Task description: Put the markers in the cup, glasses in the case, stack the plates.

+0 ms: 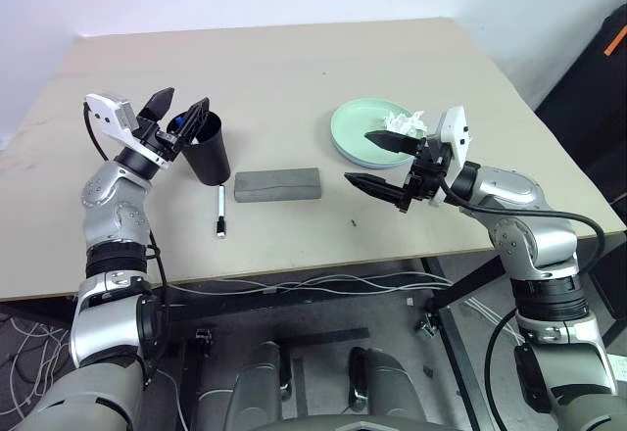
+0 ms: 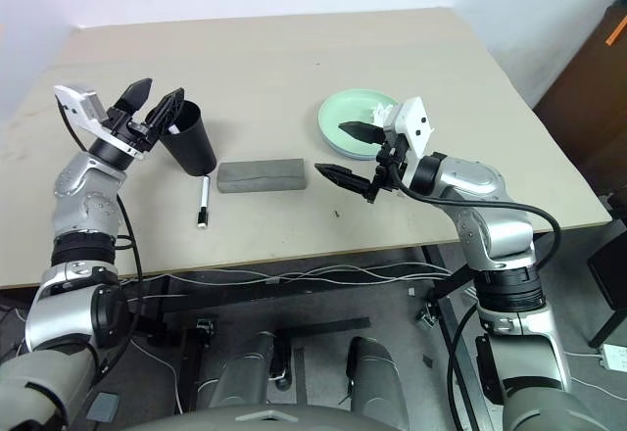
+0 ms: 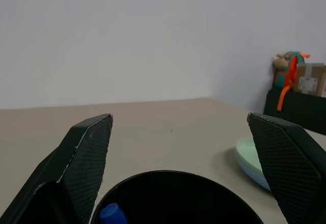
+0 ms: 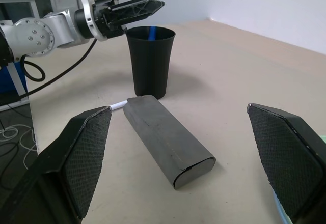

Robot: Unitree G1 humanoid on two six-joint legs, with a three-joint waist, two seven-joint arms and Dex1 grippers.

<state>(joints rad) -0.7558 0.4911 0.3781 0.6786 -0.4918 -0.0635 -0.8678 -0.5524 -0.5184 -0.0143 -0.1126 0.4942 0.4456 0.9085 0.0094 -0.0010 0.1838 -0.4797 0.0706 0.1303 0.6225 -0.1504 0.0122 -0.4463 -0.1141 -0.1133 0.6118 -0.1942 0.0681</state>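
Light: bright, even and diffuse across the table (image 1: 294, 59).
Shadows: soft and short; a faint one lay under the cup (image 1: 208, 149) and beside the case (image 1: 279, 185).
Glare: none on the matte tabletop; the white wall looked nearly blown out.
Focus: head views were sharp throughout.
Blur: in the wrist views, the nearest fingers (image 4: 84, 155) were slightly soft.
Distortion: mild bending of the table edges.

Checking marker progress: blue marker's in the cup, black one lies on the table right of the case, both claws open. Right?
Not quite. The black marker lies left of the case, in front of the cup; the left eye view shows it. The blue marker is in the cup, and the left claw and right claw are both open.
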